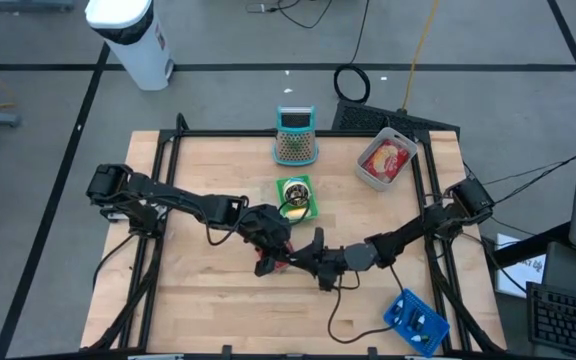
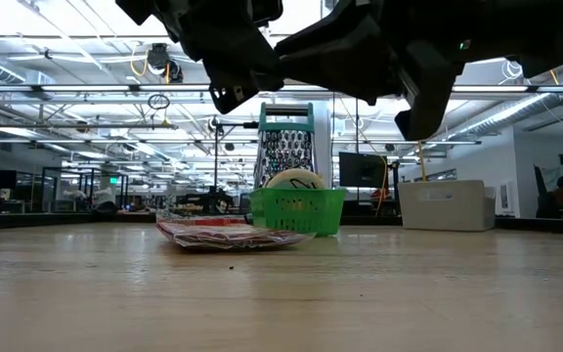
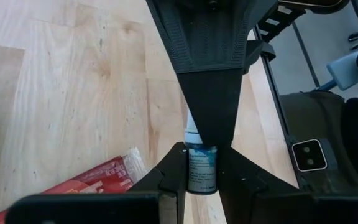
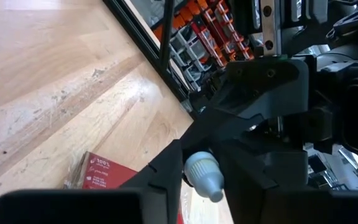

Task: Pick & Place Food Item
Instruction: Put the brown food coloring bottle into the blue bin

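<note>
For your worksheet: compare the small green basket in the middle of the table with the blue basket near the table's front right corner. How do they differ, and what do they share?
The small green plastic basket sits square to the table edges near the middle of the wooden table; the blue plastic basket lies turned at an angle near the front right corner.
The green basket holds a round item with a dark middle and a pale yellow item; the blue basket holds small whitish items.
The blue basket looks somewhat larger.
Both are open-topped and rest on the tabletop, touched by neither arm.
</note>
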You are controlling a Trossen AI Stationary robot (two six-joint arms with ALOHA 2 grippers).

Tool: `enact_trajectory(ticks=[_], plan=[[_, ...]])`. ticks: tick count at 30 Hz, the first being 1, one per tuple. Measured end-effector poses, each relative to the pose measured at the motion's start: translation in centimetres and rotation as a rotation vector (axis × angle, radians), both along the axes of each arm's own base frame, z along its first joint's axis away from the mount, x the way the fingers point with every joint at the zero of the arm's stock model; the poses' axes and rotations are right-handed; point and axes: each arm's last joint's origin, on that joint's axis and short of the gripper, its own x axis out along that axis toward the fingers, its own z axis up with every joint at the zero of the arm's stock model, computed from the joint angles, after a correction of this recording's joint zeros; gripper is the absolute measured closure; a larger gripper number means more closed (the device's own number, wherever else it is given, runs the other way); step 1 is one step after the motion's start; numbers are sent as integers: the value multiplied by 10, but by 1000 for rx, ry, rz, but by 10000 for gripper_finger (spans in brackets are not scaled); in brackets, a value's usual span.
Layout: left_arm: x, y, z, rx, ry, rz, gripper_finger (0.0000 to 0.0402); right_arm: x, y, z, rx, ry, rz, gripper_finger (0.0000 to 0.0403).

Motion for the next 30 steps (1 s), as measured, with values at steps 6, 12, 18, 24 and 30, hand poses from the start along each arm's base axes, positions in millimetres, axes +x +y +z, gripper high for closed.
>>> enact_trajectory(ticks=[6, 12, 18, 24, 30], plan=[[0, 0, 0, 3, -1, -8, 334, 0, 0, 0, 3, 5, -1, 345], [0, 0, -1, 87, -28, -15, 329, 0, 0, -1, 11, 9, -7, 358], [1, 0, 0, 192, -83, -38, 251, -1, 0, -2, 64, 21, -15, 361], [2, 9, 1, 196, -81, -12, 170, -11, 8, 9, 131, 49, 0, 362], [6, 15, 4, 170, -113, 39, 128, -41, 17, 48, 279, 107, 42, 363]])
